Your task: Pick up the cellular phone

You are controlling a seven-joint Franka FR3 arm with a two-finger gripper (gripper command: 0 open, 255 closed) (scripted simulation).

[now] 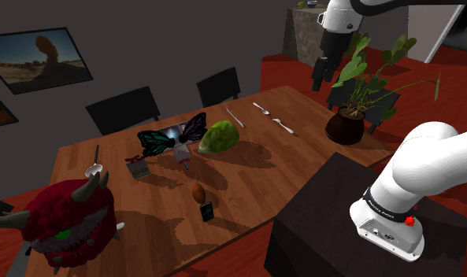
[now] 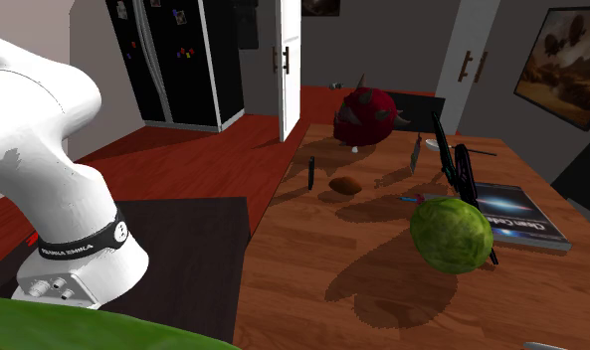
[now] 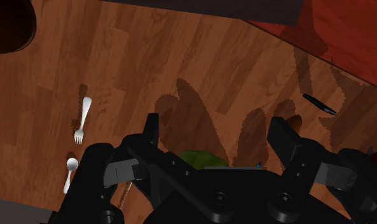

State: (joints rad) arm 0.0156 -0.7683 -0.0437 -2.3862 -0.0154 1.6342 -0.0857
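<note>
The cellular phone [image 1: 206, 212] is a small, slim black slab standing near the table's front edge, just in front of a brown egg-shaped thing [image 1: 198, 192]. The second exterior view shows the phone [image 2: 311, 173] edge-on near the table's left edge. My black gripper [image 1: 322, 71] hangs high above the table's far right end, well away from the phone. In the wrist view the gripper [image 3: 217, 137] is open with nothing between its fingers, and the phone [image 3: 319, 104] lies far beyond one fingertip.
On the wooden table [image 1: 255, 169] stand a green round object [image 1: 220, 138], a dark butterfly-shaped thing [image 1: 172, 138] on a book [image 2: 521, 214], a red spiky plush [image 1: 70, 216], cutlery [image 1: 271, 116] and a potted plant [image 1: 350, 118]. Dark chairs [image 1: 125, 106] line the far side.
</note>
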